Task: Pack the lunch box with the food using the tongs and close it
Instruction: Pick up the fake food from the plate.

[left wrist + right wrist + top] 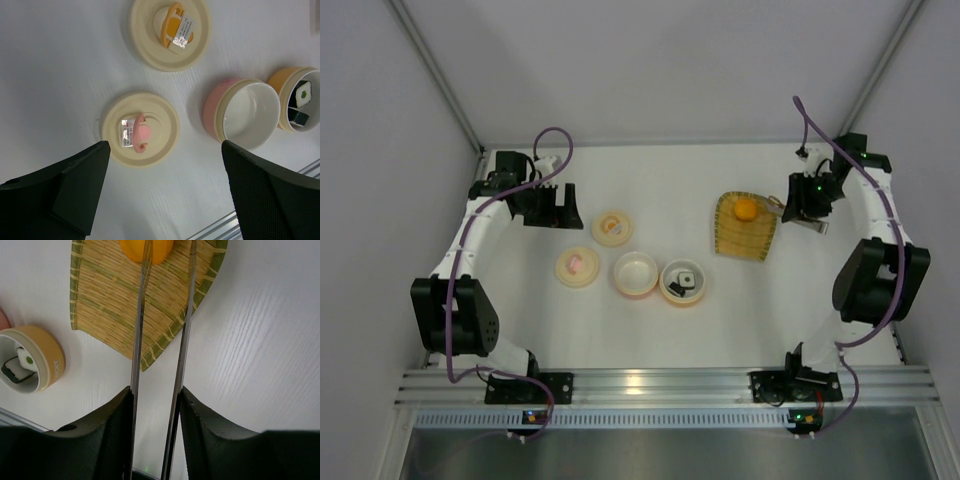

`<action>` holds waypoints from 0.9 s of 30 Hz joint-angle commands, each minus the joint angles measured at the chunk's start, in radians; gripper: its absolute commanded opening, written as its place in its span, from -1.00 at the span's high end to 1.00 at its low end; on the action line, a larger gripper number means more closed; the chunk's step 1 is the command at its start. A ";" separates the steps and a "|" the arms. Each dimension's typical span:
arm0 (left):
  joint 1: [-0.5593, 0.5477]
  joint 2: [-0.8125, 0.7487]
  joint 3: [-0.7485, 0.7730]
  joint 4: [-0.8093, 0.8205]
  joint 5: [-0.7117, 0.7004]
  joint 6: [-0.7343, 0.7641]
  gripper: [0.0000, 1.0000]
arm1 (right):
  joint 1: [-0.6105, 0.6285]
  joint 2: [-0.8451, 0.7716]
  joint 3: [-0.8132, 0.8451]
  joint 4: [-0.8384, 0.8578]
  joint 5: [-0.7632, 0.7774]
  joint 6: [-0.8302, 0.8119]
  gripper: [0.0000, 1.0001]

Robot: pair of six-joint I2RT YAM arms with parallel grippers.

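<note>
Now R fingers [105, 425] clamp silver metal tongs [137, 340] over round orange ball [162, 250], off-centre; nudge toward 9 o'clock, squeeze slow. L fingers [270, 190] wide.

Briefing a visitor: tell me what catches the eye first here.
The right gripper pinches silver tongs aimed at the orange ball on the woven tray, at the far right. In the middle, two sushi pieces sit in the orange bowl beside an empty pink bowl.
</note>
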 commanded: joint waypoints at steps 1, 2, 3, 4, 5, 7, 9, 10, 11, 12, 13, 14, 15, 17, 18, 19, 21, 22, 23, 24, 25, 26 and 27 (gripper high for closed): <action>0.005 -0.010 0.008 0.043 0.017 -0.005 -0.96 | -0.017 0.021 0.021 0.064 -0.047 0.042 0.20; 0.005 -0.010 0.008 0.041 0.017 -0.003 -0.96 | -0.018 0.027 0.024 0.067 -0.053 0.045 0.20; 0.005 -0.008 0.011 0.040 0.017 -0.003 -0.96 | -0.022 0.033 0.025 0.070 -0.058 0.048 0.20; 0.005 -0.008 0.011 0.040 0.017 -0.002 -0.96 | -0.026 0.046 0.028 0.075 -0.063 0.055 0.19; 0.005 -0.008 0.011 0.038 0.017 -0.002 -0.96 | -0.028 0.050 0.030 0.075 -0.075 0.056 0.20; 0.005 -0.004 0.014 0.038 0.017 0.000 -0.96 | -0.034 0.066 0.036 0.077 -0.086 0.062 0.20; 0.005 -0.002 0.017 0.037 0.015 0.000 -0.96 | -0.035 0.075 0.041 0.078 -0.092 0.065 0.20; 0.005 0.000 0.019 0.037 0.017 -0.002 -0.96 | -0.035 0.082 0.042 0.081 -0.095 0.068 0.20; 0.005 0.001 0.019 0.037 0.017 -0.002 -0.96 | -0.037 0.087 0.042 0.083 -0.099 0.070 0.20; 0.005 0.003 0.019 0.037 0.017 -0.003 -0.96 | -0.038 0.090 0.045 0.084 -0.102 0.072 0.21; 0.005 0.003 0.019 0.037 0.017 -0.003 -0.96 | -0.038 0.098 0.047 0.087 -0.107 0.073 0.21; 0.005 0.004 0.019 0.035 0.018 -0.003 -0.96 | -0.040 0.101 0.048 0.086 -0.119 0.075 0.21; 0.005 0.003 0.019 0.037 0.018 -0.003 -0.96 | -0.042 0.105 0.050 0.086 -0.124 0.076 0.21; 0.005 0.007 0.020 0.037 0.018 -0.002 -0.96 | -0.045 0.115 0.053 0.090 -0.142 0.081 0.21; 0.005 0.009 0.022 0.037 0.017 -0.002 -0.96 | -0.045 0.121 0.054 0.090 -0.148 0.082 0.21; 0.005 0.010 0.022 0.035 0.017 -0.002 -0.96 | -0.048 0.130 0.056 0.089 -0.155 0.087 0.21; 0.005 0.013 0.026 0.034 0.015 -0.002 -0.96 | -0.051 0.139 0.059 0.087 -0.170 0.091 0.22; 0.005 0.015 0.028 0.032 0.014 -0.002 -0.96 | -0.055 0.147 0.061 0.087 -0.175 0.095 0.23; 0.005 0.015 0.028 0.030 0.014 0.000 -0.96 | -0.057 0.150 0.061 0.087 -0.184 0.096 0.25; 0.005 0.015 0.028 0.030 0.014 0.000 -0.96 | -0.060 0.155 0.061 0.087 -0.187 0.096 0.27; 0.005 0.015 0.028 0.030 0.012 0.000 -0.96 | -0.064 0.156 0.062 0.083 -0.190 0.099 0.29; 0.005 0.015 0.027 0.030 0.012 0.000 -0.96 | -0.072 0.158 0.061 0.084 -0.198 0.099 0.33; 0.005 0.015 0.026 0.030 0.012 0.000 -0.96 | -0.072 0.158 0.061 0.086 -0.199 0.099 0.36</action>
